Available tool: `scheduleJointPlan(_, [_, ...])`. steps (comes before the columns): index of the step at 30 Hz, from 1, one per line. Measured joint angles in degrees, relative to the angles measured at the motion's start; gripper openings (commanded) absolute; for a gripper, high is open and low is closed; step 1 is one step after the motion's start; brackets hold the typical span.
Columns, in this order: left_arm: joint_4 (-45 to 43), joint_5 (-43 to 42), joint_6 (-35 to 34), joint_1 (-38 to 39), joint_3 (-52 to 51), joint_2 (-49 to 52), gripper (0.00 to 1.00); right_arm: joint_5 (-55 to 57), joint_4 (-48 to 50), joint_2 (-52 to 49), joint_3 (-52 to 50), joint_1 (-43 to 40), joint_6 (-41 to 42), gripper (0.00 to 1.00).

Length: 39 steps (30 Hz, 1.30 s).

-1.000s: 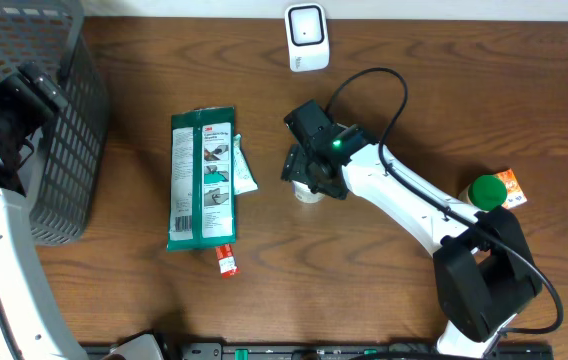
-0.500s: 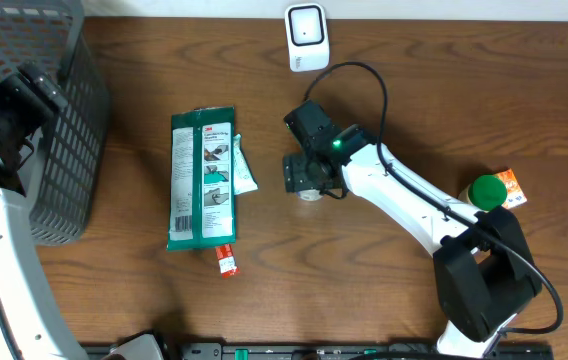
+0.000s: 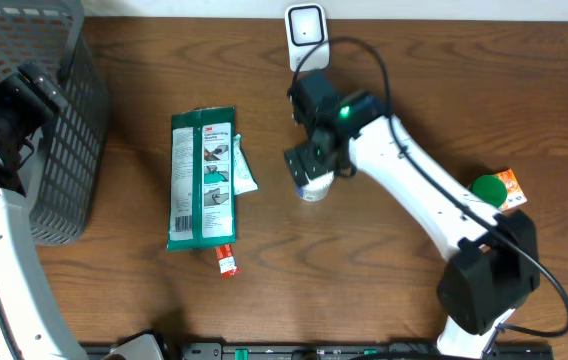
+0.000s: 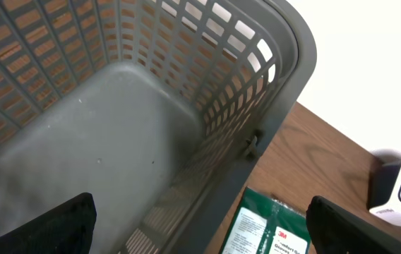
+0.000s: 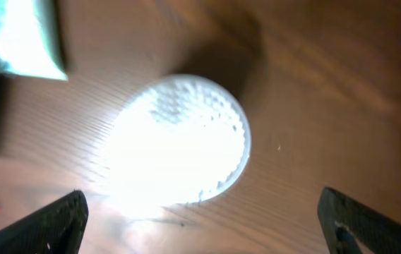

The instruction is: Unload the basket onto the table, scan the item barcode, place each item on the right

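both jaws spread wide, the right over a dimpled round white cap [image 5: 179, 141].

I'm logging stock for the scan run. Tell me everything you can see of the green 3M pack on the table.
The green 3M pack is a flat plastic-looking pouch, white printed panel along one long side, red logo at one end. It lies flat on the wooden table, apart from the grey basket. A smaller packet touches its other long edge; nothing holds it.
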State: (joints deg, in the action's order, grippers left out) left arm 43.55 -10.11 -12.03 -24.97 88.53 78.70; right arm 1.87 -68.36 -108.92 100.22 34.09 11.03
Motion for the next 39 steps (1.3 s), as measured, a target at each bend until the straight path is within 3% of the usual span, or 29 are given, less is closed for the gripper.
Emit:
scheduleJointPlan(3, [0.0, 0.0, 0.0, 0.0, 0.0, 0.0, 0.93, -2.5, -8.2, -0.1, 11.1, -0.9, 1.6, 0.99])
scheduleJointPlan(7, [0.0, 0.0, 0.0, 0.0, 0.0, 0.0, 0.93, -3.9, -12.0, 0.5, 19.0, -2.1, 3.5, 0.99])
scheduleJointPlan(13, [0.0, 0.0, 0.0, 0.0, 0.0, 0.0, 0.93, -4.9, -15.2, -1.6, 19.8, -3.0, 5.0, 0.99])
scheduleJointPlan(24, [0.0, 0.0, 0.0, 0.0, 0.0, 0.0, 0.93, -5.1, -15.2, -19.2, 19.7, -3.0, 5.6, 0.99])
scheduleJointPlan(39, [0.0, 0.0, 0.0, 0.0, 0.0, 0.0, 0.93, -4.3, -16.4, -22.7, 19.6, 0.3, 7.9, 0.99])
